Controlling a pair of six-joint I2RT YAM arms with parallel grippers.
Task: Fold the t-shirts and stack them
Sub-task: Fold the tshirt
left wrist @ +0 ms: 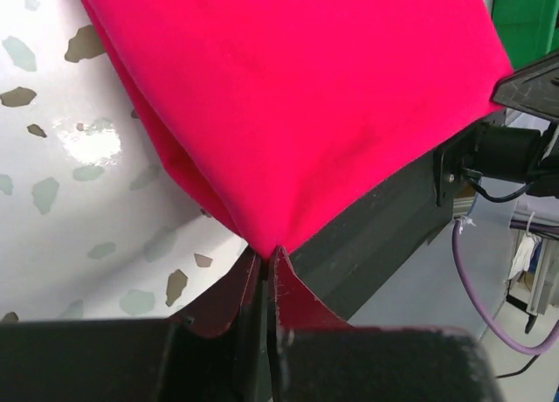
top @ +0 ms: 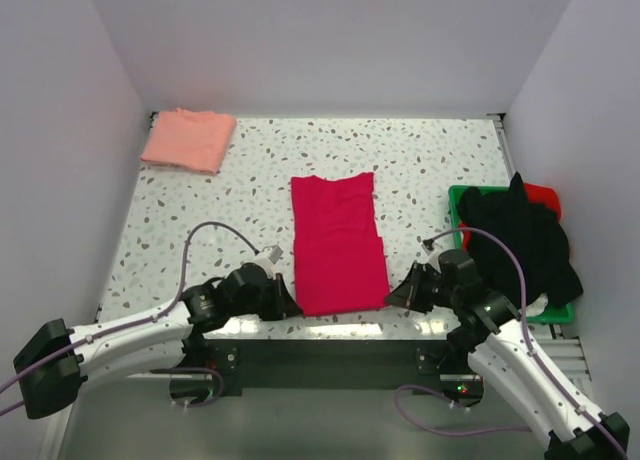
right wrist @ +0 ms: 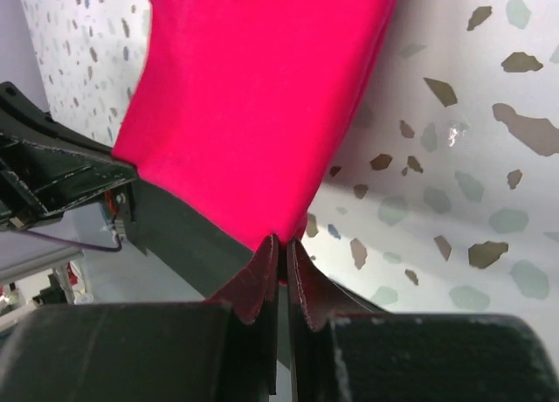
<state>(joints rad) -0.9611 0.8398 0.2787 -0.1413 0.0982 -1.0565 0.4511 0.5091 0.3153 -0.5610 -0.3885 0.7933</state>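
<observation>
Pinching crimson t-shirt [top: 338,242] — left gripper [left wrist: 269,255], right gripper [right wrist: 281,245]; apparently 2 corners.

A speckled white desk [top: 430,170] fills the view. At its right edge, black cloth [top: 520,235] heaps over a green tray [top: 461,194].

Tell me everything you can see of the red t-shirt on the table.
The crimson-red t-shirt is plain soft cloth, folded into a long rectangle. It lies on the speckled table, its short end at the near edge. The left gripper is shut on its near left corner, the right gripper on its near right corner.
</observation>
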